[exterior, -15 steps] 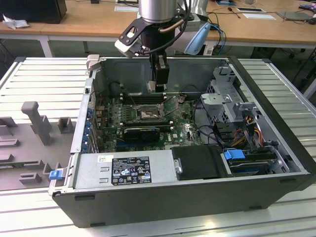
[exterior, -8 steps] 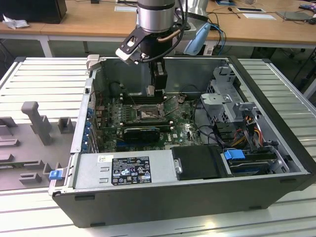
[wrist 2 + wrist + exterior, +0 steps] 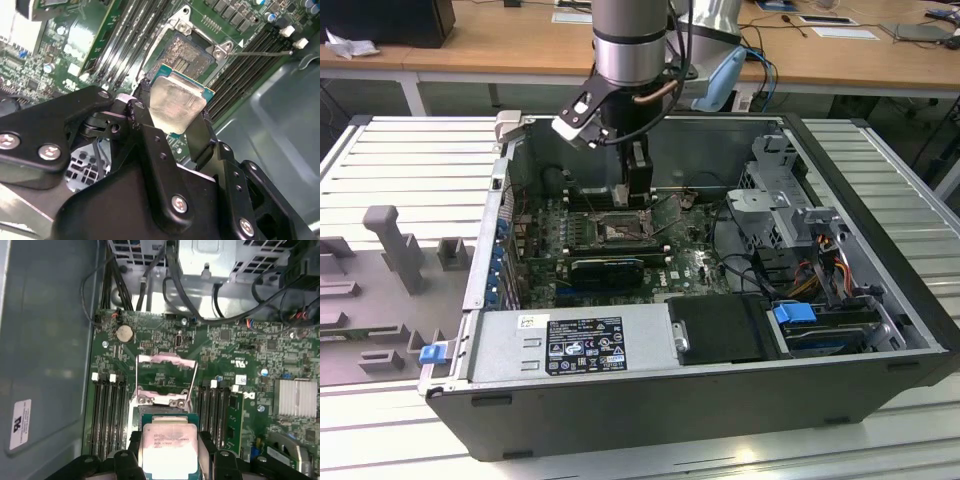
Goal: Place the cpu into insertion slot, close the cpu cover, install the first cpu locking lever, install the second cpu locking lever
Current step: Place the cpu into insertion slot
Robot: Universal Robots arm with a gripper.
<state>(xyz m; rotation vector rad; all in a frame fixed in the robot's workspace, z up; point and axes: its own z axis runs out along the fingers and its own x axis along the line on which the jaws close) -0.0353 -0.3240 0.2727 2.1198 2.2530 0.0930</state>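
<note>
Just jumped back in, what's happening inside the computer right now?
The arm's gripper is shut on the chip, gripping it by two opposite edges above the socket inside the open computer case. The metal cover is swung open, the socket's pin field is bare, and the chip is not seated yet.

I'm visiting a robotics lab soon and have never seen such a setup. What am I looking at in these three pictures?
A robot arm reaches down into an open computer case lying on a ribbed metal surface. The exterior view looks on from outside; both wrist views come from cameras riding on the arm, beside its gripper. The gripper clamps the cpu, a small silver chip, above the green motherboard. Just beyond it are the insertion slot, empty, and the cpu cover, flipped open.
</note>
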